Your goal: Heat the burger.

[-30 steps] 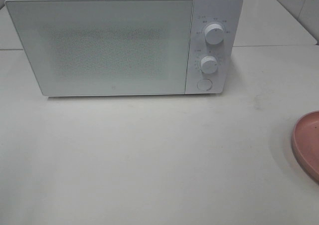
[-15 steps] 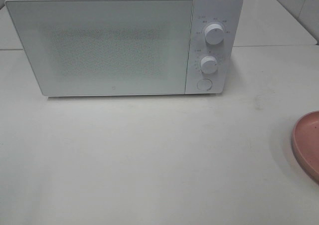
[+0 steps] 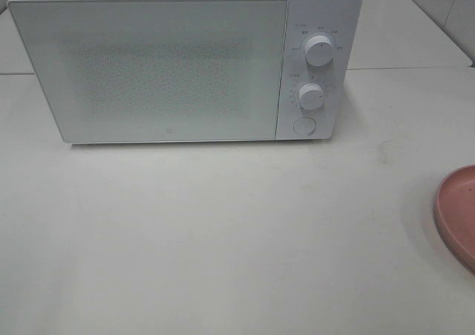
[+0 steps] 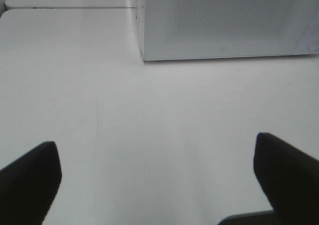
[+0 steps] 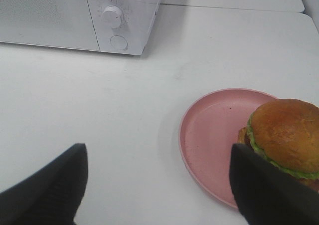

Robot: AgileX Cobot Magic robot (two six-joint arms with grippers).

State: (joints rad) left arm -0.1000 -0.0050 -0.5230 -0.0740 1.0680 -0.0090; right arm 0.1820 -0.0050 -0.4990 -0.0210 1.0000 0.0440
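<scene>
1. We see the right gripper point(image 5: 158, 185) with its two dark fingers point(image 5: 47, 192) spread wide and nothing between them; it hangs above the white table point(image 5: 99, 115).
2. We see the left gripper point(image 4: 157, 177) likewise spread wide and empty, its fingers point(image 4: 27, 182) standing at either edge of the left wrist view over bare table surface.
3. Neither gripper appears in the exterior high view.
4. We locate the burger point(image 5: 284, 140) just beyond the right gripper's one finger. It sits on the pink plate point(image 5: 209, 135), toward the plate's far side from the microwave, and shows a glossy brown bun over a green lettuce layer. The burger is untouched by either gripper.
5. The plate rests flat on the table. In the exterior high view only its rim shows at the right edge of the picture, and the burger lies outside that view.
6. We find the microwave point(image 3: 185, 60) at the back of the table, well apart from the plate. Its door point(image 3: 156, 67) is shut.
7. The control panel, right of the door, carries an upper knob point(image 3: 319, 50), a lower knob point(image 3: 311, 96) and a round button point(image 3: 303, 125) below them.
8. The table between the microwave and the grippers bears only faint scuff marks.
</scene>
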